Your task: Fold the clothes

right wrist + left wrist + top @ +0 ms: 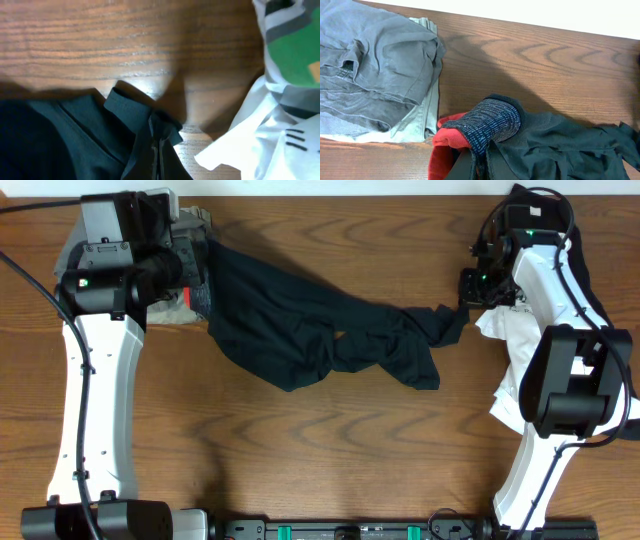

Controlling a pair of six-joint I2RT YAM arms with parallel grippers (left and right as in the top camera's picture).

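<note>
Holding at the waist: the left gripper (190, 265) is clamped tight on the grey knit waistband (490, 125) of the long black athletic trousers (300, 330), with the red-orange lining (445, 150) turned out beside its fingers.
Holding at the leg end: the right gripper (470, 290) is pinched closed on a black hem fold (145, 117) at the far end of one leg.
Where the trousers lie: across the back half of the brown wooden table (330, 450), in a rumpled band between the two grippers, with the legs bunched and overlapping in the middle.
Why held so: my guess is that a grip at each end lets the arms draw the garment out long and flat first. No fold looks made yet.
Left neighbour: a stack of grey and khaki cotton garments (375, 65) sits just beside the waistband, under the left arm, looking set aside.
Right neighbour: a crumpled white garment with a green and grey print (260, 145) lies under the right arm, near the hem. I cannot tell whether the two touch.
Hidden: in both wrist views the fingertips are buried in cloth, with only dark finger bodies showing at the bottom edge.
Hard to make out: the second leg's hem is lost in the dark heap. From above, the arms cover much of both side piles.
</note>
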